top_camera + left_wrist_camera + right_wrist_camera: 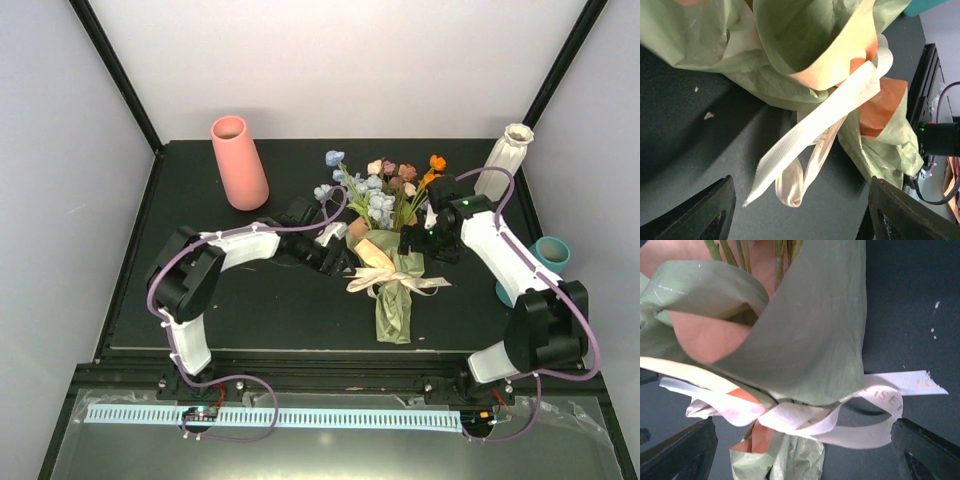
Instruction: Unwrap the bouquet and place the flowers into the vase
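Note:
The bouquet (392, 262) lies in the middle of the black table (250, 300), its flowers (385, 190) fanned toward the back. Olive-green paper (815, 330) with a peach inside wraps the green stems (740, 252), and a cream ribbon (790, 415) is knotted round it. My left gripper (345, 258) is at the bouquet's left side, open; in the left wrist view a ribbon tail and loop (805, 160) hang just ahead of its fingers (705, 215), ungripped. My right gripper (416, 243) is at the bouquet's right side, open, with the knot just ahead of it. The white ribbed vase (506, 160) stands at the back right.
A smooth pink vase (238, 162) stands at the back left. A teal cylinder vase (545, 262) sits at the right edge, partly behind my right arm. Dark frame posts rise at both back corners.

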Motion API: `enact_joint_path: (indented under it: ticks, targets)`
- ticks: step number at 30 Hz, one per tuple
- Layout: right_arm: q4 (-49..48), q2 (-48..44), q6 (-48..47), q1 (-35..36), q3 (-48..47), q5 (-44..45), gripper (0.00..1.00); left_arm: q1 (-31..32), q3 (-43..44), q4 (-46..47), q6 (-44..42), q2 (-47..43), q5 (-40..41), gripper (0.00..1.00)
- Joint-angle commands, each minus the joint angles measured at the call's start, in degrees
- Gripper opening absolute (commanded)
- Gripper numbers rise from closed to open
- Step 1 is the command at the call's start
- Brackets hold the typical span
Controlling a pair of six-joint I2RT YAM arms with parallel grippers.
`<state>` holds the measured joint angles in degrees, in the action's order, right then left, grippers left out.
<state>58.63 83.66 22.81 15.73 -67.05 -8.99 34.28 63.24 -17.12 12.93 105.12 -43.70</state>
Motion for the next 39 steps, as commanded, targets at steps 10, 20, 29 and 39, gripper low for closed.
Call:
enact_joint_path:
  ticks: [10,20,29,39]
  targets:
    - [-4.4,5.3,-3.4,-0.9,-1.2,-6.1,0.94,1.8,3.7,1.8,-0.4,6.5,0.7,0.71]
    - [-5.1,6.0,-3.9,-0.9,-0.6,-7.4,0.88,2.1,4.1,8.6,4.9,6.9,-1.3,0.15]
    - [-5.8,7.2,-4.9,-0.9,-0.6,-7.0,0.83,2.2,3.4,4.8,4.6,1.7,2.2,0.02]
    - [-9.1,11.4,-5.6,-0.8,0.1,-4.4,0.65,2.4,1.5,1.5,6.3,-5.0,3.3,0.02]
